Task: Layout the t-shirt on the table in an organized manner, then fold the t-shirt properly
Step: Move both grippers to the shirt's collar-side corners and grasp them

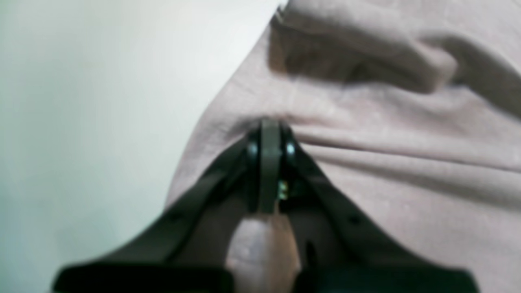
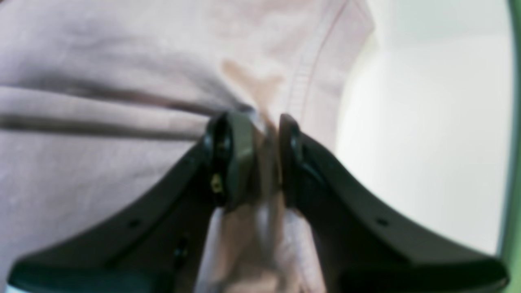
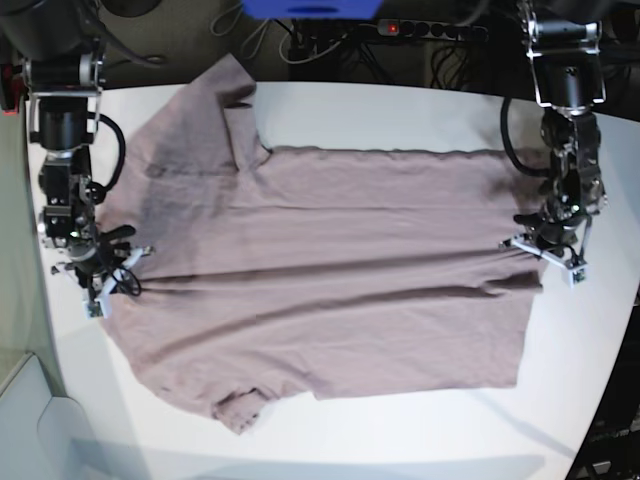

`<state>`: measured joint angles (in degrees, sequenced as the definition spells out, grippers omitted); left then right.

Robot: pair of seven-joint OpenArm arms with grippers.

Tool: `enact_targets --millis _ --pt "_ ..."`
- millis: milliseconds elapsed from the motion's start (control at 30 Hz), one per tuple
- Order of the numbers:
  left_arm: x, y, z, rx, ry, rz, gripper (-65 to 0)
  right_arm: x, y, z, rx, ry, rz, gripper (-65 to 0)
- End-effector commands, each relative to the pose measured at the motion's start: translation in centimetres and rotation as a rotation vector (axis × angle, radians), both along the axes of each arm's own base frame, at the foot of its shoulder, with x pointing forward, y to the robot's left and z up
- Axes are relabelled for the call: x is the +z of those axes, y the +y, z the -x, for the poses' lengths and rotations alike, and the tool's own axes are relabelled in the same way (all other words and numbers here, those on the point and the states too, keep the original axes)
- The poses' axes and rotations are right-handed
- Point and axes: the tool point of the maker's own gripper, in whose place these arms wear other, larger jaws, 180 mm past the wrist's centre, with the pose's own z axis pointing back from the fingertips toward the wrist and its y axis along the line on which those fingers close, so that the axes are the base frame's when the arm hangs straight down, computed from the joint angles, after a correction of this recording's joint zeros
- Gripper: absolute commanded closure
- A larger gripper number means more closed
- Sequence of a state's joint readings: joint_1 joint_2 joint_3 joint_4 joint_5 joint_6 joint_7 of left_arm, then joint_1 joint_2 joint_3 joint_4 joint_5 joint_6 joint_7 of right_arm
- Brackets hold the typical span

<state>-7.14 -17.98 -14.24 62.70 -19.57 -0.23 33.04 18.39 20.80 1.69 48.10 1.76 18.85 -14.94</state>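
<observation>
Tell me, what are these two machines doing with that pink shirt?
Two robot arms are spreading a t-shirt flat on a white table. The left claw is shut on the fabric at the shirt's bottom hem, and the right claw pinches a bunch of cloth at the collar end, near the sleeves. The shirt lies mostly open, with long wrinkles between the claws. No fold has been made yet.

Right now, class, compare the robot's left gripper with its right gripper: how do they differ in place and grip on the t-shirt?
1. In the base view the left gripper is at the t-shirt's hem edge on the right; the right gripper is at the collar end on the left.
2. The left gripper's jaws are pressed fully together; the right gripper's jaws stand slightly apart around a thicker bunch.
Both pinch cloth, low over the table.
</observation>
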Motion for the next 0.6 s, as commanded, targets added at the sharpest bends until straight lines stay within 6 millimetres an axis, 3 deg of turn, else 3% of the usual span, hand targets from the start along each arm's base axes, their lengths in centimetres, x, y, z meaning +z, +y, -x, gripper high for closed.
enact_targets --millis 0,167,267,333,567 --pt "-2.6 -1.5 2.9 -0.015 0.138 0.049 -0.4 -3.1 -2.9 4.1 -0.036 0.207 0.114 -13.0" --pt "-2.1 -2.3 3.0 -0.032 0.119 0.050 -0.4 -3.0 -3.5 4.3 -0.036 0.200 0.125 -13.0" --pt "-2.0 -2.6 4.1 -0.047 0.143 0.051 -0.4 -2.5 -3.6 3.9 -0.033 0.185 0.132 -13.0" --pt "-0.9 -2.9 4.1 -0.063 0.142 0.052 -0.4 -1.9 -3.3 4.0 -0.018 0.165 0.142 -13.0" --pt "3.7 -4.3 3.3 -0.130 0.050 0.012 -0.4 3.9 0.5 3.2 0.099 -0.033 0.192 -13.1"
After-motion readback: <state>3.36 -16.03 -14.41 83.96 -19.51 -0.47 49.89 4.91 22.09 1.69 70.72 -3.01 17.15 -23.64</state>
